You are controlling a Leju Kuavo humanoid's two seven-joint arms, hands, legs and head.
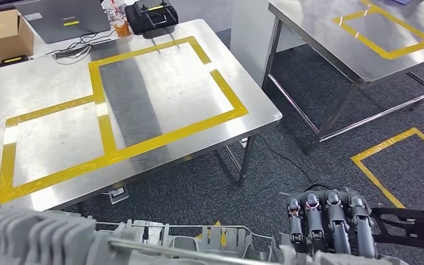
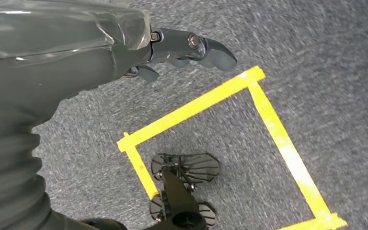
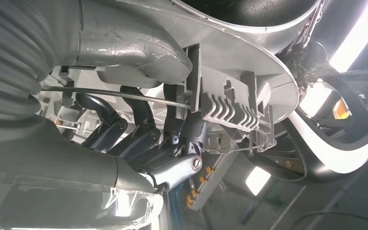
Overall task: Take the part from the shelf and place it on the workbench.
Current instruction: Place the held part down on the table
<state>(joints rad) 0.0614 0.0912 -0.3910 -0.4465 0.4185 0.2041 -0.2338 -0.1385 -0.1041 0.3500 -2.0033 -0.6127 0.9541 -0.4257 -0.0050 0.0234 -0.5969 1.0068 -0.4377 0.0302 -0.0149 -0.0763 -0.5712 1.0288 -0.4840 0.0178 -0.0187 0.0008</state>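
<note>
Large grey ribbed plastic part [image 1: 143, 243] with a thin metal rod along it: carried low at the near edge of the head view, short of the stainless-steel table [image 1: 49, 83], over grey carpet [image 1: 199, 187]. Right hand [image 1: 331, 226]: dark fingers [image 3: 124, 136] curled around the part's edge, gripping it (the right wrist view shows the grey thumb lying over the ribbed moulding). Left hand [image 2: 191, 50]: hanging over the carpet, fingers nearly straight, holding nothing. Table: marked with yellow tape rectangles [image 1: 143, 105]; at its far edge a grey laptop [image 1: 66, 19], a black controller [image 1: 154, 16], a cardboard box [image 1: 3, 36]. Second steel table [image 1: 331, 33], similarly taped, stands to the right. Yellow tape square [image 2: 268, 115] on the floor.
</note>
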